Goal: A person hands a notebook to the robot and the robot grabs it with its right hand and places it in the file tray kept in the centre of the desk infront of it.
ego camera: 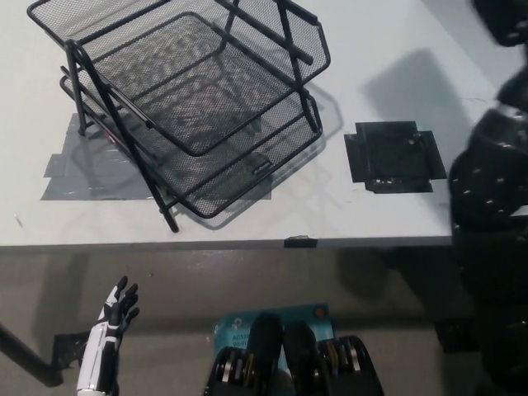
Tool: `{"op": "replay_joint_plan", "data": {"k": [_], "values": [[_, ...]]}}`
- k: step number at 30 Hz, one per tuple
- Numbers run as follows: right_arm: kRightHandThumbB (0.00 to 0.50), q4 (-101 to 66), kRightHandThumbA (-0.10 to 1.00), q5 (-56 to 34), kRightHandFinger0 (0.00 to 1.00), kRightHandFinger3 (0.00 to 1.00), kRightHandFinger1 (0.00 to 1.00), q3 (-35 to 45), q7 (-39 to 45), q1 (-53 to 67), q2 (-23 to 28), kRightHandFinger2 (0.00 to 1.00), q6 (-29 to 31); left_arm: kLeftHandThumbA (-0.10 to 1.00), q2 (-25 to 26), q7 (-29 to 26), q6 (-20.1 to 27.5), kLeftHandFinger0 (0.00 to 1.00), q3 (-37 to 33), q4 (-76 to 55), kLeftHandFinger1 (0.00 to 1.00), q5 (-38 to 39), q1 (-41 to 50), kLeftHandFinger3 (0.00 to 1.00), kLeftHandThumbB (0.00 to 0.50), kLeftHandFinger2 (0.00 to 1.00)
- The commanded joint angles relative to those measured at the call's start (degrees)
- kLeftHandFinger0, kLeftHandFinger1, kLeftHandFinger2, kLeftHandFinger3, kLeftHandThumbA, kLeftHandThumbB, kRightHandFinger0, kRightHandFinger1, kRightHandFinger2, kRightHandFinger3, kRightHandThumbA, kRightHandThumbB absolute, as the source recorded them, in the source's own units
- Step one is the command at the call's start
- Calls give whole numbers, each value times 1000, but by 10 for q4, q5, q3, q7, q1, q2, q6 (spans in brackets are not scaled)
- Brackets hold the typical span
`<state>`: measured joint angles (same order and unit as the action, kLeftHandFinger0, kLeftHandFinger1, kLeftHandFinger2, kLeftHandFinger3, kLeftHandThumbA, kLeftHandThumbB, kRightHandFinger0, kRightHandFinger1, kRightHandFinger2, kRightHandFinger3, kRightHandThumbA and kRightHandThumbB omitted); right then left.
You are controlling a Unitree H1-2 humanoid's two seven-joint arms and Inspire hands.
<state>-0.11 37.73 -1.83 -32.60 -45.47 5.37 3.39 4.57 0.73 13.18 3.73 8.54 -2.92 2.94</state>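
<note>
Black arm point(491, 198) fills the right edge; its hand point(503, 18) is cut off at the top corner, so whether it grips anything cannot be told, and the notebook is out of sight. White left hand point(115, 318) hangs low, fingers spread. The wire file tray point(198, 107) sits empty on the white surface point(371, 214).

No legible text anywhere.

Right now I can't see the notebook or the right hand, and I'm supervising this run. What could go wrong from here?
1. The right arm runs out of the picture's top right, so grip on the notebook cannot be checked; it might slip unseen.
2. The file tray has stacked tiers with raised black bars; a notebook coming in from the right could catch on them.
</note>
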Motion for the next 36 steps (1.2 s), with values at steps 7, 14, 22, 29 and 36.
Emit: {"op": "replay_joint_plan", "data": {"k": [7, 14, 22, 29, 36], "values": [[0, 77, 725, 74, 0, 89, 0, -105, 22, -79, 25, 147, 75, 1000, 5, -3, 9, 1000, -2, -13, 1000, -3, 0, 1000, 468, 1000], [0, 131, 745, 120, 0, 283, 8, -154, 4, -85, 29, 333, 83, 1000, 3, -2, 4, 1000, -3, -15, 1000, 0, 1, 1000, 484, 1000], [0, 178, 754, 142, 0, 210, 0, -179, -22, -69, 40, 311, 102, 1000, 6, 5, 13, 1000, -5, -14, 1000, 6, 0, 1000, 471, 1000], [0, 215, 725, 178, 0, 235, 0, -194, -65, -61, 49, 230, 117, 1000, 7, 6, 13, 1000, -8, -15, 1000, 1, 0, 1000, 464, 1000], [0, 230, 746, 194, 0, 266, 0, -202, -82, -55, 55, 284, 116, 1000, 9, 8, 8, 1000, -8, -19, 1000, 1, 0, 1000, 477, 1000]]}}
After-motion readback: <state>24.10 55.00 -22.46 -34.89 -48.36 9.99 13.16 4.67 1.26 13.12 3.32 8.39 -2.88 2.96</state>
